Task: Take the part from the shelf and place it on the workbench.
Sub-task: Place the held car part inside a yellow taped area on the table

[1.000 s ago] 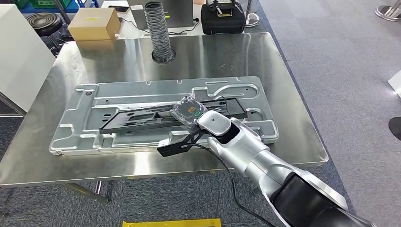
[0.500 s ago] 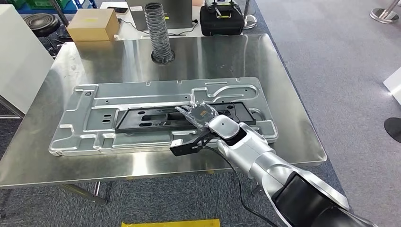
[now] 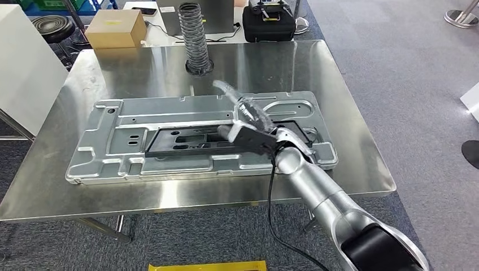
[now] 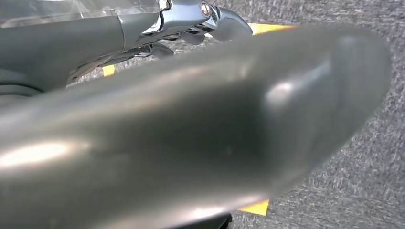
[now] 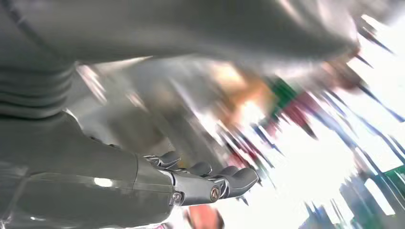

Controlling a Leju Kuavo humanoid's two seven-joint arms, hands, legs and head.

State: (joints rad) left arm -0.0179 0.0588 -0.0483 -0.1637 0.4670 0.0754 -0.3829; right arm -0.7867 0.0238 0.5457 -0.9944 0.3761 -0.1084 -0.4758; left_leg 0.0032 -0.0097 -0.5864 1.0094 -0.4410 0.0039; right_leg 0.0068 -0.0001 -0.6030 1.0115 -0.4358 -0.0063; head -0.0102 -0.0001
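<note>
Part [image 3: 220, 138]: black flat piece, lying on the grey metal panel [image 3: 141, 121] on my desk [image 3: 361, 164], placement apparently done; my right robot hand [image 3: 248, 121] above it, fingers spread, released.

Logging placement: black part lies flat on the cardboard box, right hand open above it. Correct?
Not the box. In the head view the black part lies flat on the stamped metal panel on the steel workbench. The cardboard box sits behind the bench. The right hand is open above the part.
</note>
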